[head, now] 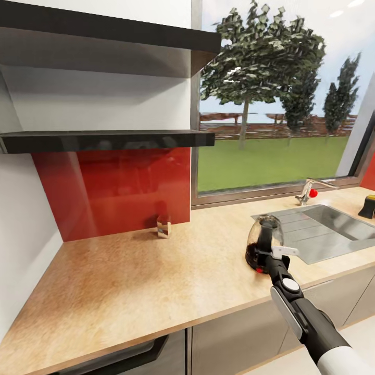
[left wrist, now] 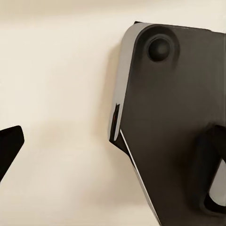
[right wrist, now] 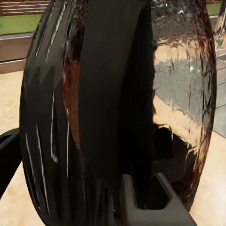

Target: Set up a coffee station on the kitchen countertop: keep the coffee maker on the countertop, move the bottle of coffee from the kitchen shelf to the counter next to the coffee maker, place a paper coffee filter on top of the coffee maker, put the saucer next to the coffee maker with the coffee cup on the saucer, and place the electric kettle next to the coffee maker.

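Note:
The electric kettle [head: 262, 240], rounded clear glass with a black lid and loop handle, stands on the light wood kitchen countertop [head: 135, 281] just left of the sink. My right gripper [head: 274, 253] is at its handle, open, with the handle between the fingers. In the right wrist view the kettle [right wrist: 179, 94] is very close, its black handle [right wrist: 117, 94] runs down the middle, and one dark fingertip [right wrist: 9, 160] stands well clear of it. My left gripper [left wrist: 108, 165] is open over a pale floor, one black fingertip [left wrist: 10, 143] at the frame's edge.
An inset grey steel sink [head: 333, 229] with a faucet [head: 311, 190] lies to the right under the window. A small glass object [head: 163, 226] stands by the red backsplash. Two black wall shelves [head: 104, 140] hang above the left counter. A black and yellow item [head: 368, 206] sits at far right.

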Motion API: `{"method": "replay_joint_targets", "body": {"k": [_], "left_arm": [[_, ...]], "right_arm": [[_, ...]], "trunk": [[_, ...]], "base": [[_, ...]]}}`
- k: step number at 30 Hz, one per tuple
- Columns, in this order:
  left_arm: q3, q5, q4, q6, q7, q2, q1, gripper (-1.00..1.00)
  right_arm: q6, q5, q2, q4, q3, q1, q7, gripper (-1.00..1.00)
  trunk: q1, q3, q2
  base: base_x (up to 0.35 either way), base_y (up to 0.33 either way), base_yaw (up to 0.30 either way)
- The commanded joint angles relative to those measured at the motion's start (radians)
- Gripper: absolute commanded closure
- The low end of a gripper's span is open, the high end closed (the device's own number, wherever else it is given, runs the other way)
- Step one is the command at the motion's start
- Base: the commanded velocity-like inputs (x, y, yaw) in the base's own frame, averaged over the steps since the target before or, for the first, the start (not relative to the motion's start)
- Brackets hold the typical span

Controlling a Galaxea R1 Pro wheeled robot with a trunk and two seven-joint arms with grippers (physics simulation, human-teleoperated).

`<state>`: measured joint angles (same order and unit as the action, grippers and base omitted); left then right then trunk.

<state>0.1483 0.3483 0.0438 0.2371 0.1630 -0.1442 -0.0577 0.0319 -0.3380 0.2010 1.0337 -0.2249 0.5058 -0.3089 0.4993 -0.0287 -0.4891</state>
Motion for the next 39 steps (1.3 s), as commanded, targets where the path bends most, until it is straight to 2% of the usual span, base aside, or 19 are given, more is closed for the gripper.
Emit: {"method": "replay_joint_targets", "body": {"k": [1,20,24,29,31,33,34,36,37,39], "left_arm": [[0.008,0.011,0.002,0.005,0.006,0.000,0.001,-1.00],[0.008,0.011,0.002,0.005,0.004,0.014,0.001,-1.00],[0.006,0.011,0.000,0.005,0.004,0.015,0.001,-1.00],[0.004,0.011,-0.003,0.005,0.004,0.015,0.001,-1.00],[0.004,0.011,-0.005,0.006,0.004,0.015,0.001,-1.00],[0.004,0.011,-0.006,0.006,0.004,0.015,0.001,-1.00],[0.003,0.011,-0.005,0.005,0.004,0.015,0.001,-1.00],[0.005,0.011,-0.002,0.004,0.004,0.015,0.001,-1.00],[0.005,0.013,0.000,0.005,0.003,0.011,0.001,-1.00],[0.004,0.017,0.000,0.005,0.004,0.009,0.001,-1.00]], "right_arm": [[0.002,-0.006,0.001,0.002,-0.005,0.001,-0.009,1.00],[0.003,-0.004,0.000,0.001,-0.014,0.002,0.000,1.00],[0.004,0.003,-0.001,0.026,-0.018,0.002,0.017,1.00],[0.009,0.016,-0.002,0.119,-0.015,0.002,0.018,1.00],[0.011,0.046,-0.001,0.167,-0.014,0.002,0.018,1.00],[0.012,0.059,-0.001,0.189,-0.013,0.002,0.017,1.00],[0.039,0.069,-0.001,0.262,-0.011,0.002,0.016,1.00],[0.079,0.071,0.000,0.322,-0.007,0.002,0.016,1.00],[0.108,0.074,0.001,0.389,-0.004,0.002,0.016,1.00],[0.133,0.119,-0.007,0.439,-0.008,0.002,0.004,1.00]], "trunk": [[0.001,-0.002,-0.002],[0.001,-0.002,-0.002],[0.001,-0.002,-0.002],[0.001,-0.002,-0.002],[0.001,-0.002,-0.002],[0.001,-0.002,-0.002],[0.001,-0.002,-0.002],[0.001,-0.002,-0.002],[0.001,-0.002,-0.002],[0.001,-0.002,-0.002]], "base": [[0.000,0.000,0.000],[0.000,0.000,0.000],[0.000,0.000,0.000],[0.000,0.000,0.000],[0.000,0.000,0.000],[0.000,0.000,0.000],[0.000,0.000,0.000],[0.000,0.000,0.000],[0.000,0.000,0.000],[0.000,0.000,0.000]]}}
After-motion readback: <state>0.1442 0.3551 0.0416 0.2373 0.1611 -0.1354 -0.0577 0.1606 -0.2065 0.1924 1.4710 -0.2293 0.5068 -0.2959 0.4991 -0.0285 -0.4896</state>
